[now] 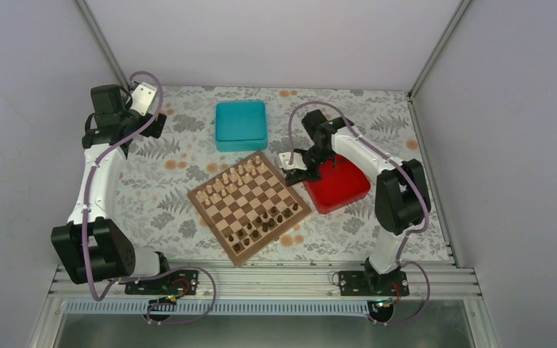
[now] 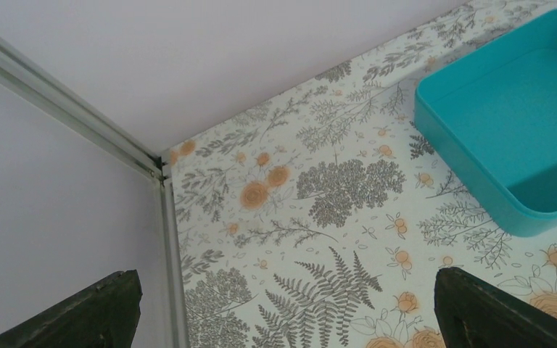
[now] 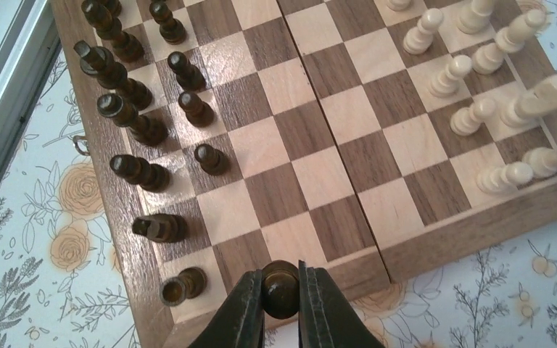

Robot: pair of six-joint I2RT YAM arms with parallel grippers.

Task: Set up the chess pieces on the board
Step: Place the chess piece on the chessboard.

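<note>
I read the right gripper (image 3: 281,306) clamped on one dark chess piece (image 3: 278,287) above the board (image 3: 442,235) rim. The left gripper (image 2: 286,310) hangs wide open, empty, by the far-left corner of the worktop (image 2: 312,217).

Teal box (image 1: 241,125), red tray (image 1: 344,190) apart on floral tablecloth (image 1: 161,181).

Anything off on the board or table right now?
Nothing toppled or spilled. The board sits diagonal on the table, one corner toward the near edge. The dark pawn row lacks its last pieces at the corner by the right gripper, which is shut on a dark piece.
</note>
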